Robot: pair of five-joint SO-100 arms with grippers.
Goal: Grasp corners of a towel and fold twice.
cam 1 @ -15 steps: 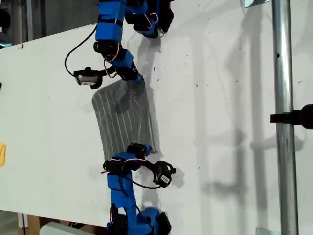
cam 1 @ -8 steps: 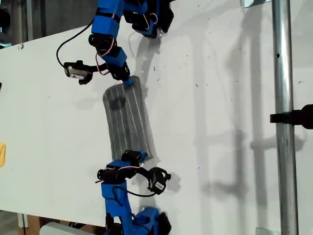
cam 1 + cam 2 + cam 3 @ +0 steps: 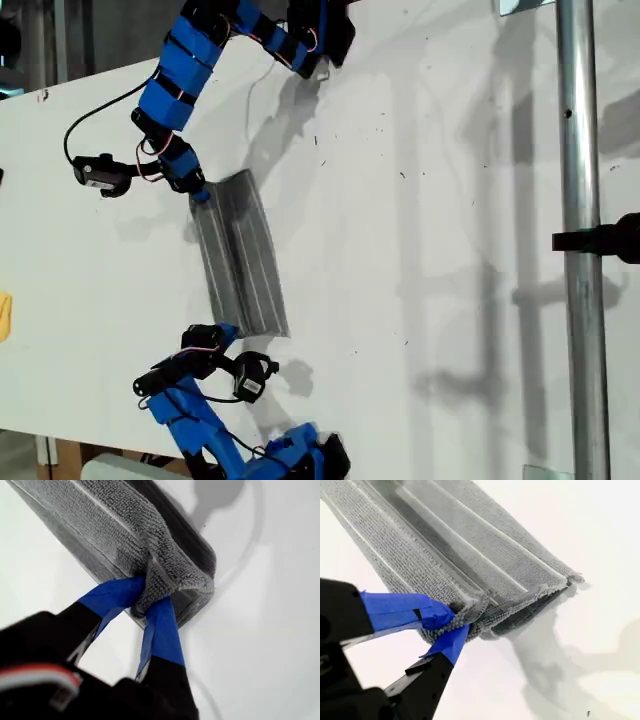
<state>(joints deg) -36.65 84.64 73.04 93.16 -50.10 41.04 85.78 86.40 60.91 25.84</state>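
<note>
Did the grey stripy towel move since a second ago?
Yes. The soft dark-grey striped towel has slid toward the exterior view's left, farther from the fixed metal pole, and now looks narrower.

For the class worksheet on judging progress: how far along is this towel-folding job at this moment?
Under way: the towel is being doubled into a narrow strip, its held edge still off the table, with its layers stacked in both wrist views. In hand: my first gripper and my second gripper each pinch the towel at one end, not yet released. Left: laying that edge down, letting go, then the second fold.
</note>
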